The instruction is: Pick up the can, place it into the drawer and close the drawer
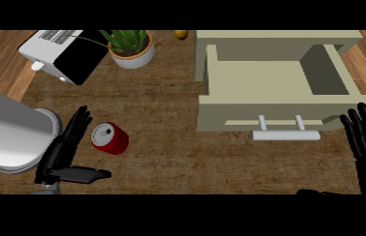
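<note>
Can stands on table just right of my left hand, whose fingers are straight and apart, holding nothing; I judge the can light, stiff and slick, so I'd wrap its side mid-height.

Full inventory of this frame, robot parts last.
red metal can with silver top: 1, red, counter left
white and black toaster: 1, white/black, top left
green plant in white pot: 1, green, beside toaster
small yellow object: 1, yellow, top edge, unidentifiable
beige open drawer: 1, beige, right
white bar handle: 1, white, drawer front
brown wooden counter: 1, brown, under everything
left robot hand: 1, black, open beside can
right robot hand: 1, black, open, right edge
</note>
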`<state>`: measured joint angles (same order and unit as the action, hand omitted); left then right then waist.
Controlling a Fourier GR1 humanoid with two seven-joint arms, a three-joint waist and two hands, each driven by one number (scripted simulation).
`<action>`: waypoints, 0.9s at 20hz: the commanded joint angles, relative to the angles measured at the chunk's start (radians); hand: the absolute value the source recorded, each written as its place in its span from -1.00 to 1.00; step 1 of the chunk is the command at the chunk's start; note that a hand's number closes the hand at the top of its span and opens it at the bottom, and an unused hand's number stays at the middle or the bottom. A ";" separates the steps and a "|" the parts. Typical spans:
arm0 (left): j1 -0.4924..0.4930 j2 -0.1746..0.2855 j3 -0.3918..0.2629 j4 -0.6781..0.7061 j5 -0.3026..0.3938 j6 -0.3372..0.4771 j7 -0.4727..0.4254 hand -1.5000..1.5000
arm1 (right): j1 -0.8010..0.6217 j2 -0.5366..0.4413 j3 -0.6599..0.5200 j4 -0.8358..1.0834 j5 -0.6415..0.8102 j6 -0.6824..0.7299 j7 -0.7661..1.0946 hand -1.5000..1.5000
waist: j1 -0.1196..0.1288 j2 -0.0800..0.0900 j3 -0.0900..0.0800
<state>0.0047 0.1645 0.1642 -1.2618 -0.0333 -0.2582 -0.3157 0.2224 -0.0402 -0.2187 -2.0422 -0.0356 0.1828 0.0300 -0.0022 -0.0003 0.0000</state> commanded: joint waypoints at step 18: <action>-0.113 0.026 0.027 0.291 -0.006 0.006 -0.140 -1.00 | -0.022 -0.028 -0.089 -0.079 -0.095 0.038 0.093 -1.00 | 0.000 0.000 0.000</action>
<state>-0.1260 0.1904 0.1979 -0.9530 -0.0476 -0.2460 -0.4568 0.2352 -0.0347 -0.2499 -2.1216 -0.0645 0.2042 0.0925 -0.0040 0.0000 -0.0001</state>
